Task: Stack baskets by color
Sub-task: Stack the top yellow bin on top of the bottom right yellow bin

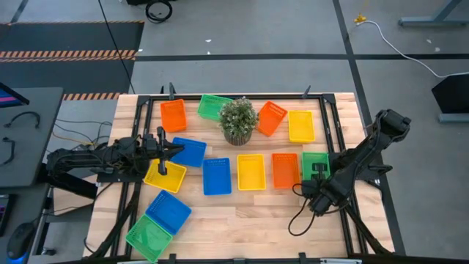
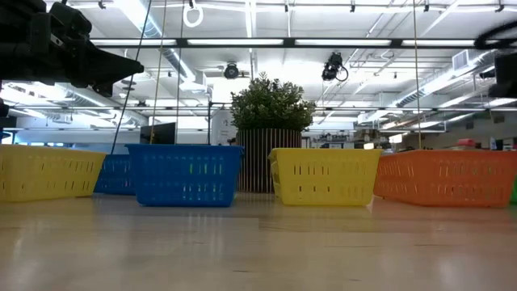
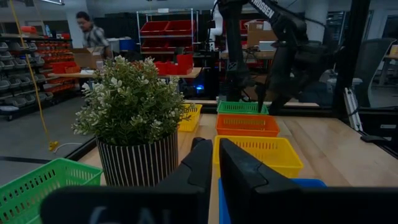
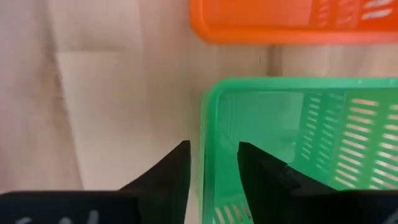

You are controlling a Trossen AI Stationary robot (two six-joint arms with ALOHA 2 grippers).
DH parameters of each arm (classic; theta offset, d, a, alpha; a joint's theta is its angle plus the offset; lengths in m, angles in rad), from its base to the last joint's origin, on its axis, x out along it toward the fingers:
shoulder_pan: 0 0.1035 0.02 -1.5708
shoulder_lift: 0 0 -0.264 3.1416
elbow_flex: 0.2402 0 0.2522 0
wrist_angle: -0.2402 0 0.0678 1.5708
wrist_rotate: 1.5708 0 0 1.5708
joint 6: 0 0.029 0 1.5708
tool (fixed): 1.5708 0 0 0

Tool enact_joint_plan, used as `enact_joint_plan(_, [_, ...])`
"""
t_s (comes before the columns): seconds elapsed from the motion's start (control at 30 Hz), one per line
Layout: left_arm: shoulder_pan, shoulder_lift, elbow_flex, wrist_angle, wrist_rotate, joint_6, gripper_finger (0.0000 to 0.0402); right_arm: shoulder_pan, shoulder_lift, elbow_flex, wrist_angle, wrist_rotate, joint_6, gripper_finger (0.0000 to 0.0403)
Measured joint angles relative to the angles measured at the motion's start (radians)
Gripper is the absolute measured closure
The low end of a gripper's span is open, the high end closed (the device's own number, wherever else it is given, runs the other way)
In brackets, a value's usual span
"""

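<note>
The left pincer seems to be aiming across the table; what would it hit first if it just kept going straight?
Probably the potted plant: the left pincer points just past its striped pot, with a yellow basket beyond. Depth is hard to judge, so it might slip between them.

The wooden table [image 1: 271, 213] holds blue, yellow, orange and green baskets [image 1: 250, 171] and a potted plant [image 1: 239, 120].

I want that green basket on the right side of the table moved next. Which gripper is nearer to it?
Right. The right gripper straddles the near wall of the green basket, fingers apart; the left gripper is across the table, over a yellow basket.
</note>
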Motion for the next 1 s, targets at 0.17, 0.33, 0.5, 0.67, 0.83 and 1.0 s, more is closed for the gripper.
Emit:
enact_joint_plan(0.17, [0.0,0.0,0.0,0.0,0.0,0.0,0.0362,0.0,-0.03,0.13,-0.096,0.094,-0.003,0.026])
enact_joint_plan(0.33, [0.0,0.0,0.0,0.0,0.0,0.0,0.0368,0.0,-0.056,0.232,-0.058,0.234,-0.038,0.0261])
enact_joint_plan(0.5, [0.0,0.0,0.0,0.0,0.0,0.0,0.0366,-0.002,-0.06,0.241,0.19,0.451,-0.131,0.0262])
enact_joint_plan(0.67, [0.0,0.0,0.0,0.0,0.0,0.0,0.0361,-0.092,-0.062,0.234,0.35,0.497,-0.294,0.0261])
enact_joint_plan(0.83, [0.0,0.0,0.0,0.0,0.0,0.0,0.0365,-0.321,-0.077,0.234,0.228,0.457,-0.306,0.026])
enact_joint_plan(1.0, [0.0,0.0,0.0,0.0,0.0,0.0,0.0369,-0.62,-0.076,0.233,0.031,0.332,-0.405,0.0248])
